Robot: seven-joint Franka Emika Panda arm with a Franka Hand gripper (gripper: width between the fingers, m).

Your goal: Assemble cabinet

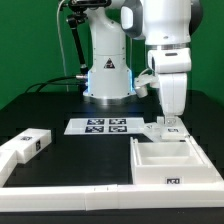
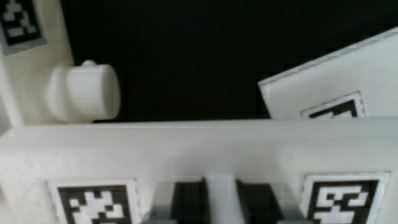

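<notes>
The open box shell of the cabinet lies at the exterior view's right, with a tag on its front wall. My gripper points straight down just behind it, onto a small white cabinet block. In the wrist view the gripper has its two dark fingers pressed against a thin white wall of that block, between two marker tags. A round white knob shows on a white part beside it. Another tagged cabinet block lies at the exterior view's left.
The marker board lies flat in front of the arm's base; its corner also shows in the wrist view. A long low white rail runs along the front of the black table.
</notes>
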